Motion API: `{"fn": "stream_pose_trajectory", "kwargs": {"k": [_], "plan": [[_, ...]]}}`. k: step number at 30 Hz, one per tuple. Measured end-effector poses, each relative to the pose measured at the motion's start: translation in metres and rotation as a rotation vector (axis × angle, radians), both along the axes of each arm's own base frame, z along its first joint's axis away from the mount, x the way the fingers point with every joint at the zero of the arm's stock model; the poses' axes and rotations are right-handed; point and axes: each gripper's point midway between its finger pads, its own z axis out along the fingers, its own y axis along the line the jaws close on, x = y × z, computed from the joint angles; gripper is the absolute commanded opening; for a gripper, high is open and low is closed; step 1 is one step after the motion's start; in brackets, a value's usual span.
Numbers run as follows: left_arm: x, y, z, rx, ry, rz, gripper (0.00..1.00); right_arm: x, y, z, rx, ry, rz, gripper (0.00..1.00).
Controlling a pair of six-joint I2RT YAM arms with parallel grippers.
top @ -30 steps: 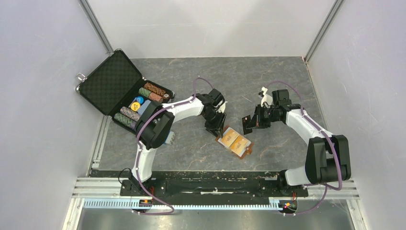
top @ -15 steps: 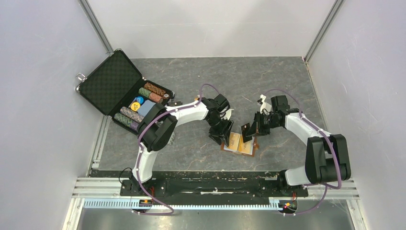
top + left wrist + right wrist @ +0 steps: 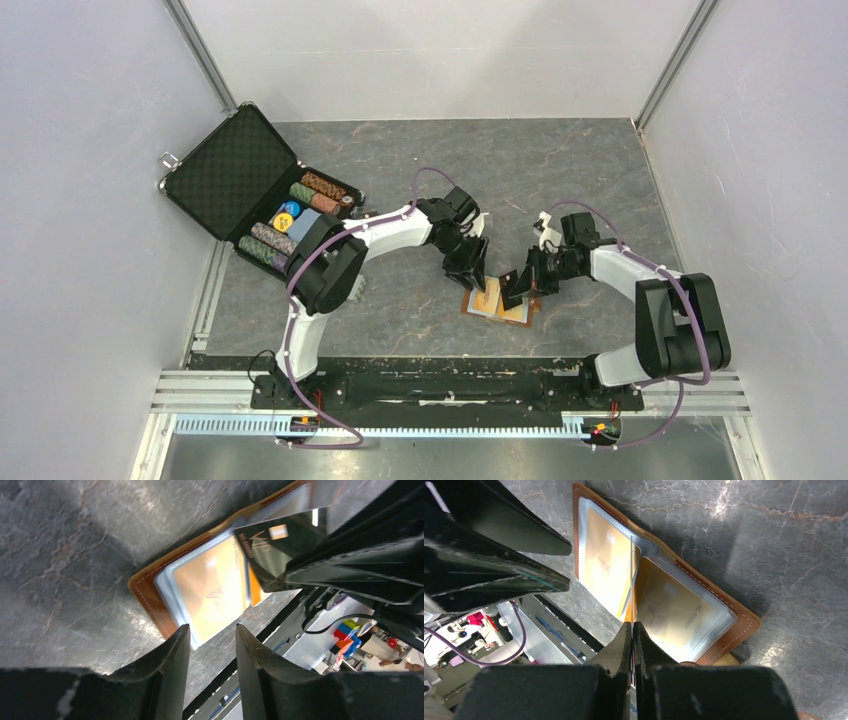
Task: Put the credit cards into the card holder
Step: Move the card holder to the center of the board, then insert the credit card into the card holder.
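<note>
Counting two orange credit cards (image 3: 674, 612) already sleeved in the card holder (image 3: 150, 605), open flat toward the counter's (image 3: 400, 160) 6 o'clock. Leaves at least one dark card (image 3: 280, 545), pinched edge-on over the fold by the right gripper (image 3: 631, 627) from 2 o'clock. Finds the left gripper (image 3: 211, 630) released, empty, at 10 o'clock.

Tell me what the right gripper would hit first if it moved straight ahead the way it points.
The dark card pinched in the right gripper would meet the open card holder first, near its middle fold; depth is unclear.
</note>
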Motion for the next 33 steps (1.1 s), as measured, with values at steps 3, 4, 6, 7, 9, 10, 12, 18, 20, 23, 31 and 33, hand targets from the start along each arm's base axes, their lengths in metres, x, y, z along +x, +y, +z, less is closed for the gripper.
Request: {"fn": "stream_pose_trajectory", "kwargs": {"k": [3, 4, 6, 7, 9, 10, 12, 18, 20, 23, 31, 33], "plan": [[0.003, -0.007, 0.005, -0.031, -0.001, 0.008, 0.45, -0.003, -0.001, -0.007, -0.004, 0.014, 0.001, 0.0], [0.003, -0.008, 0.005, -0.037, -0.002, 0.008, 0.46, -0.005, -0.001, -0.009, -0.005, 0.02, 0.001, 0.0], [0.004, -0.01, 0.007, -0.048, -0.003, 0.01, 0.46, -0.006, -0.001, -0.01, -0.003, 0.025, 0.002, 0.0], [0.004, -0.011, 0.007, -0.05, -0.003, 0.012, 0.47, -0.005, -0.001, -0.011, -0.003, 0.025, 0.003, 0.0], [0.005, -0.012, 0.006, -0.049, 0.003, 0.02, 0.5, -0.005, -0.001, -0.011, -0.003, 0.023, 0.004, 0.0], [0.005, -0.012, 0.005, -0.045, 0.006, 0.025, 0.52, -0.005, -0.001, -0.011, -0.004, 0.02, 0.005, 0.0], [0.007, -0.012, 0.001, -0.033, 0.007, 0.034, 0.53, -0.005, -0.001, -0.011, -0.004, 0.018, 0.008, 0.0], [0.009, -0.012, -0.008, -0.007, 0.017, 0.04, 0.54, -0.005, -0.001, -0.012, -0.005, 0.017, 0.009, 0.0], [0.011, -0.012, -0.007, -0.001, 0.012, 0.043, 0.53, -0.005, -0.001, -0.012, -0.006, 0.016, 0.01, 0.0], [0.013, -0.013, -0.008, 0.002, 0.01, 0.045, 0.45, -0.005, -0.001, -0.012, -0.007, 0.015, 0.01, 0.0], [0.014, -0.021, -0.003, -0.05, 0.029, 0.042, 0.02, 0.0, -0.001, -0.01, -0.007, 0.001, 0.009, 0.0], [0.014, -0.023, -0.003, -0.058, 0.029, 0.042, 0.02, 0.008, -0.001, -0.005, -0.01, -0.021, 0.007, 0.0]]}}
